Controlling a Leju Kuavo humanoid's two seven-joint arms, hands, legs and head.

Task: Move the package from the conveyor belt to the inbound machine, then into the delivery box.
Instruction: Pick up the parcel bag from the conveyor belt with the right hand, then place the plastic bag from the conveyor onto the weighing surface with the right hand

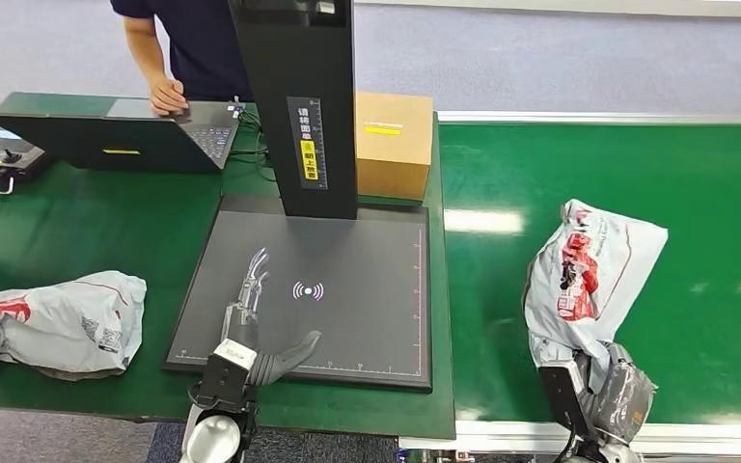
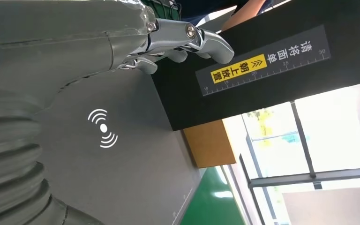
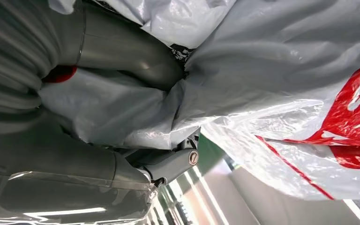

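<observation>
A grey plastic mailer package (image 1: 589,275) with red print is held up above the green conveyor belt (image 1: 695,193) at the right. My right hand (image 1: 603,386) grips its near end; in the right wrist view the thumb (image 3: 136,61) and fingers (image 3: 168,166) press into the crumpled package (image 3: 281,93). My left hand (image 1: 256,328) rests open and flat over the dark scan plate of the inbound machine (image 1: 367,289), fingers stretched past its white signal mark (image 1: 308,290). In the left wrist view the fingers (image 2: 192,40) are straight, nothing in them, above the plate's mark (image 2: 103,128).
The machine's black column (image 1: 299,106) rises at the plate's far edge, a cardboard box (image 1: 393,145) beside it. A second grey package (image 1: 58,323) lies at the left on the green table. A person's hand (image 1: 167,96) rests on a laptop (image 1: 145,135) at the far left.
</observation>
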